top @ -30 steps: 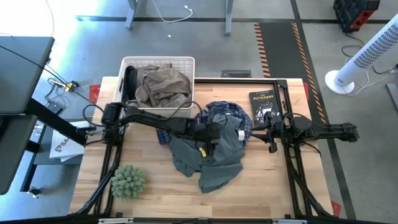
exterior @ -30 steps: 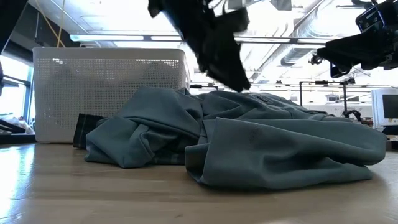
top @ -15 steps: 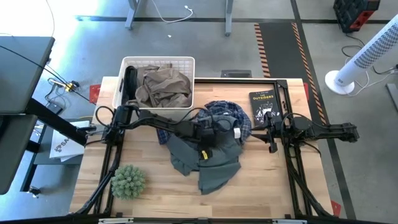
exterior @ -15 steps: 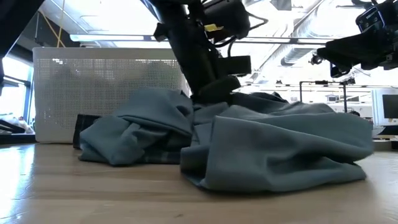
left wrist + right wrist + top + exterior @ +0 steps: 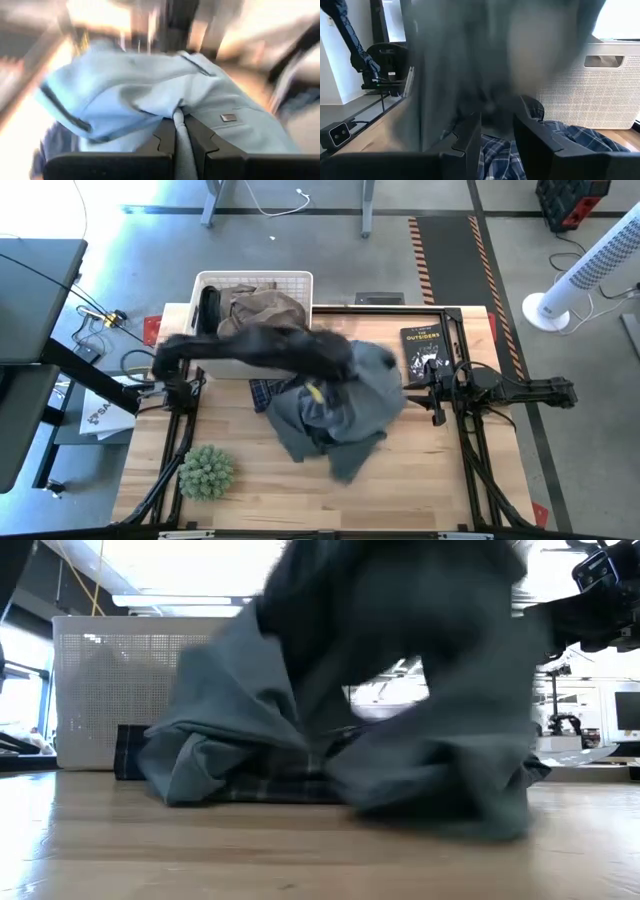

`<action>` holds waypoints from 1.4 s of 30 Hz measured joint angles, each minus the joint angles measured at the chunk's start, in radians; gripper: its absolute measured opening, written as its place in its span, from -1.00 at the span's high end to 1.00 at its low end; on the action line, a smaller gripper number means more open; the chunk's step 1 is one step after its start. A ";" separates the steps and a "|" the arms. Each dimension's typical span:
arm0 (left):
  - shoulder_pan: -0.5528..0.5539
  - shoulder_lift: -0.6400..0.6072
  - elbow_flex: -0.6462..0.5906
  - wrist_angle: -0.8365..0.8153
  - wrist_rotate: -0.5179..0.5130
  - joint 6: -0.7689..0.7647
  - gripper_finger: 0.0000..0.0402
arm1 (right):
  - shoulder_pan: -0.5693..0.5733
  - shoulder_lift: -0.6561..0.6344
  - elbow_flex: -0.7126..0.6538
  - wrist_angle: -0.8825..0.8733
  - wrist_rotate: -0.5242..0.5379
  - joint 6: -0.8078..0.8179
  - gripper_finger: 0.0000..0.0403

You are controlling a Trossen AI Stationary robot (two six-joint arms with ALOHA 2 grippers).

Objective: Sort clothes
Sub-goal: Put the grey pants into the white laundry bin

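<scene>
- Mid-surface, high view: grey-green T-shirt (image 5: 355, 405) is bunched up and partly lifted; lower folds touch the surface (image 5: 250, 480).
- Left gripper (image 5: 179, 131) is clamped on a fold of that T-shirt; only the left wrist view shows the pinch, with cloth squeezed between the two fingers (image 5: 162, 140). From above, the left arm (image 5: 250, 350) is a blur reaching across from the basket side.
- Blue plaid shirt (image 5: 268, 393) lies under the T-shirt; the high view shows just an edge beside the basket. Low view shows a plaid strip (image 5: 270, 785) flat on the surface beneath the raised cloth; right wrist view shows more of it (image 5: 575, 137).
- Taupe-brown garment (image 5: 262, 310) sits inside the white basket (image 5: 300, 280) at the surface's far left. The low view shows only the basket's mesh wall (image 5: 120, 680).
- Right gripper (image 5: 437, 392) waits at the right, beside the black book (image 5: 425, 350), apart from the clothes; fingers (image 5: 535, 142) parted narrowly, holding nothing.
- Green spiky ball (image 5: 206, 471) sits near the front left corner, high view only.
</scene>
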 joint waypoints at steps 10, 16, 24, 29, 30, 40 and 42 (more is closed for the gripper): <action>-0.025 -0.389 0.195 0.519 -0.429 0.373 0.96 | 0.000 0.000 0.000 0.000 0.003 0.000 0.44; -0.044 -0.525 0.195 0.731 -0.463 0.778 0.96 | 0.000 0.000 0.000 0.000 0.004 0.000 0.44; -0.030 -0.575 0.195 0.547 -0.732 0.981 0.96 | 0.000 0.000 0.000 0.000 0.004 0.000 0.44; 0.091 -0.564 0.175 -0.023 -0.745 0.594 0.96 | 0.000 0.000 0.000 0.000 0.004 0.000 0.44; 0.136 -0.560 0.152 -0.118 -0.732 0.514 0.96 | 0.000 0.000 0.000 0.000 0.004 0.000 0.44; 0.596 -0.555 -0.346 -0.260 -0.359 0.375 0.96 | 0.000 0.000 0.000 0.000 0.004 0.000 0.44; 0.668 -0.537 -0.477 -0.222 -0.273 0.390 0.96 | 0.000 0.000 0.000 0.000 0.004 0.000 0.44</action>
